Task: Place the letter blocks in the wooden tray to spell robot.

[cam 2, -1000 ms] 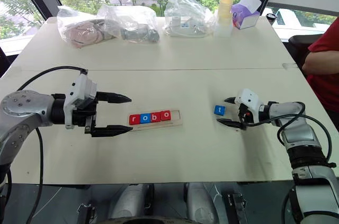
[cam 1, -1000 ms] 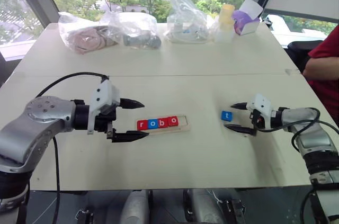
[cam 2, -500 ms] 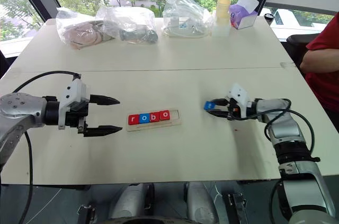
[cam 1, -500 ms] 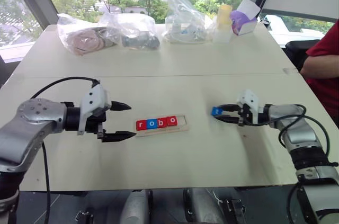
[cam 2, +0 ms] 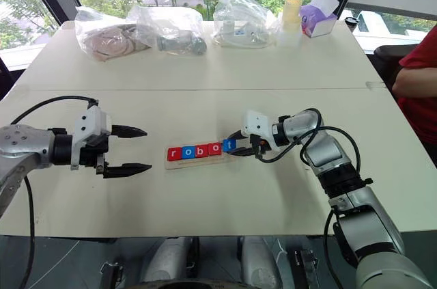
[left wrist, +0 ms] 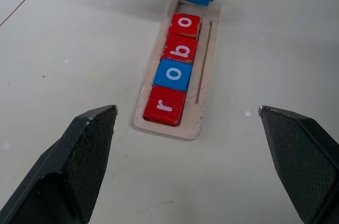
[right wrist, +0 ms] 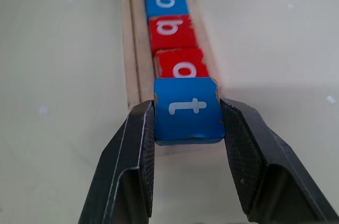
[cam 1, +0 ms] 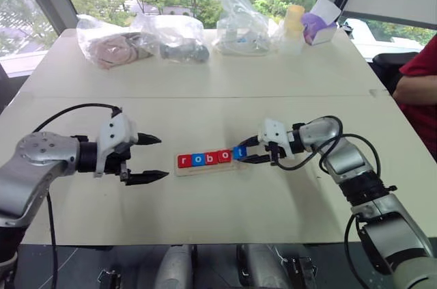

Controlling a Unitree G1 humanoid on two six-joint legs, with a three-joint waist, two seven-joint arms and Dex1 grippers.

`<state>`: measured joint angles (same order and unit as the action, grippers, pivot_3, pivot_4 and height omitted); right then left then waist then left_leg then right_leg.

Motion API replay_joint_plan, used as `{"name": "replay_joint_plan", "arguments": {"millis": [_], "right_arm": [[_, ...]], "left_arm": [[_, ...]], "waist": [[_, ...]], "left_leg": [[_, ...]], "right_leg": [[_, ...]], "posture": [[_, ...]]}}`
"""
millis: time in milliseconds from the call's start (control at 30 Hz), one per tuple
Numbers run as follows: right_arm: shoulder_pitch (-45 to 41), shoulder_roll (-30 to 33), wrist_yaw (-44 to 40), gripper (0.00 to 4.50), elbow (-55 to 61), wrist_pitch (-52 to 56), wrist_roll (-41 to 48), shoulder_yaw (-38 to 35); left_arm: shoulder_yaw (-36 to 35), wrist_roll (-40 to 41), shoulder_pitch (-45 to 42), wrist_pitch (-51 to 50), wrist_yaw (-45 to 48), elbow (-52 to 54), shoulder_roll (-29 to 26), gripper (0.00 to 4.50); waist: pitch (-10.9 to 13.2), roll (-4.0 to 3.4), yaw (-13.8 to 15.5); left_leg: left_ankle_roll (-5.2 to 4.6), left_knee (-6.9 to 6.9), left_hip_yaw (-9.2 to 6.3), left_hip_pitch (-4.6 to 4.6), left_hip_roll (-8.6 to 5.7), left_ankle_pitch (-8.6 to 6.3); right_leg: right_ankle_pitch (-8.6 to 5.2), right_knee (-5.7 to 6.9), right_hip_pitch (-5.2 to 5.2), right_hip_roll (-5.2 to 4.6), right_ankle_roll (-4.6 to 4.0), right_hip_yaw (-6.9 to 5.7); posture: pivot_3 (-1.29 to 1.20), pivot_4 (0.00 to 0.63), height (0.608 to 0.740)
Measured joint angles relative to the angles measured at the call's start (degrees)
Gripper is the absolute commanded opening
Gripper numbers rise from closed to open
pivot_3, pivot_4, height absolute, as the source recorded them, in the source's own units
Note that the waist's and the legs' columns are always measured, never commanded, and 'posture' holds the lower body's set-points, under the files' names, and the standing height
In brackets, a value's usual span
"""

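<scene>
Four tiles, r, o, b, o (left wrist: 173, 74), sit seated in the wooden tray (left wrist: 203, 68), filling it from my left. My right gripper (right wrist: 187, 128) is clamped on the blue t tile (right wrist: 188, 109), holding it over the tray's last empty slot, just beside the second o. My left gripper (cam 1: 149, 158) hangs wide open and empty, near the tray's r end. Remaining, in my judgement: lower, release, withdraw.

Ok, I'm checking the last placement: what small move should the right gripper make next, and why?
Probably lower the blue square t block into the last free slot of the long light wooden tray, then open. The right gripper holds it at the tray's end, just past the red o block; whether it is seated I cannot tell.
</scene>
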<state>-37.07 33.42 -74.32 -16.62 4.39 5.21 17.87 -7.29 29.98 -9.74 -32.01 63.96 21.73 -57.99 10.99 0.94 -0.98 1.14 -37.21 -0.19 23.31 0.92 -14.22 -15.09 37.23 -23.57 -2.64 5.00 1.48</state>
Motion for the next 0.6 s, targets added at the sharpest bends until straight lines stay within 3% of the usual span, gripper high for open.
{"name": "replay_joint_plan", "arguments": {"millis": [600], "right_arm": [[-1.88,-3.88,0.06,1.86,-6.27,-4.21,-2.85,0.54]], "left_arm": [[-0.95,0.01,1.37,-0.32,-2.35,2.97,0.08,4.50]], "waist": [[0.00,0.00,0.00]], "left_leg": [[0.00,0.01,-0.02,-0.01,0.00,0.00]], "right_leg": [[0.00,0.03,0.01,0.01,0.00,-0.01]], "posture": [[0.00,0.150,0.740]]}}
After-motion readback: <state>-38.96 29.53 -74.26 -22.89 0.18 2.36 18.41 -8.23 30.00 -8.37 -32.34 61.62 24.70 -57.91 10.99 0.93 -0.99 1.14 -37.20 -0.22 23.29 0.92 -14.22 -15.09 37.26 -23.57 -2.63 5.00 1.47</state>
